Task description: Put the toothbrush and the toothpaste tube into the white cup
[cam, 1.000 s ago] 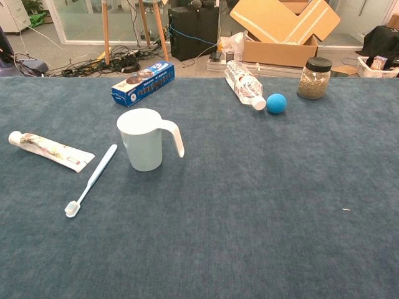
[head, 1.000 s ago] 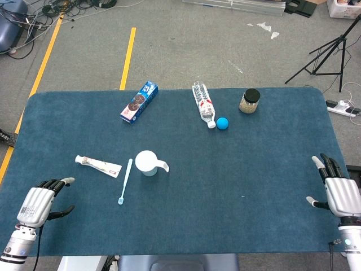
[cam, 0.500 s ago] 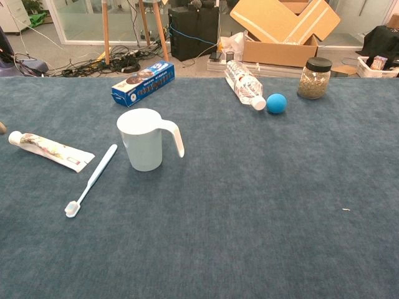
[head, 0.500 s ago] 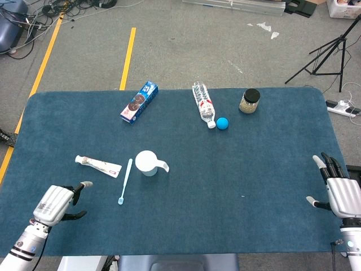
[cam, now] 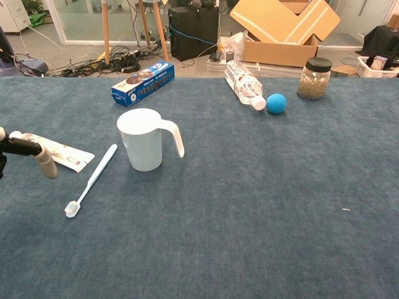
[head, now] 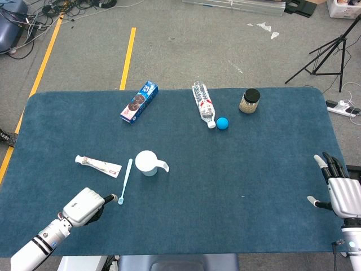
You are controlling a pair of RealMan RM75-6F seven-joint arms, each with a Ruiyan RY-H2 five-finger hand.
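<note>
- Looking at your left hand (head: 86, 205) first: it sits at the near-left part of the table (head: 254, 169), fingers curled in with one poking out toward the brush end of the toothbrush (head: 124, 181). The tip is just beside the head; can't tell if it's actually touching. It isn't holding anything.
- In the chest view only that fingertip (cam: 45, 163) peeks in from the left edge, in front of the toothpaste tube (cam: 51, 150).
- Your toothbrush lies flat, head toward you, handle running away toward the white cup (head: 148, 162), just left of it.
- The toothpaste tube lies flat, left of the toothbrush, cap end pointing left.
- The white cup stands upright, handle to the right, nothing in it that I can see.
- Your right hand (head: 342, 189) is over at the near-right edge, fingers spread, holding nothing.
- At the far side: a blue box (head: 139, 101), a plastic bottle (head: 204, 104) on its side, a blue ball (head: 222, 123) just beside its cap, and a jar (head: 249, 101).
</note>
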